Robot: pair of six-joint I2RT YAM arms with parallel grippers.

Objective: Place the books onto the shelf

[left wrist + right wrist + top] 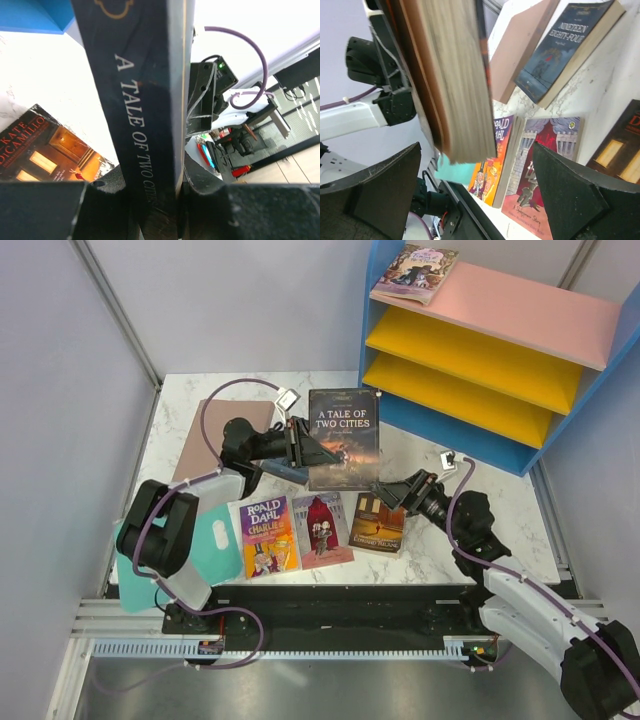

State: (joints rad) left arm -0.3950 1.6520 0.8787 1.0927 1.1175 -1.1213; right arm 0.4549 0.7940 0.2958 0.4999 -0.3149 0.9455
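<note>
My left gripper (312, 448) is shut on the spine edge of A Tale of Two Cities (343, 435), holding it up off the table, cover toward the top camera. In the left wrist view its spine (145, 100) stands clamped between both fingers (100, 200). My right gripper (385, 490) is open just below that book's lower right corner; the page edge (445, 75) hangs above its spread fingers (570, 195). Flat on the table lie Roald Dahl (266, 535), a pink-red book (322, 528), a brown-orange one (379, 523) and Nineteen Eighty-Four (565, 45). The shelf (530, 305) stands at the far right with one book (415, 272) on its pink top.
A plain brownish-pink board (215, 435) lies at the far left of the table. A teal sheet (215, 540) sits under the left arm near the front edge. Grey walls close in on the left and back.
</note>
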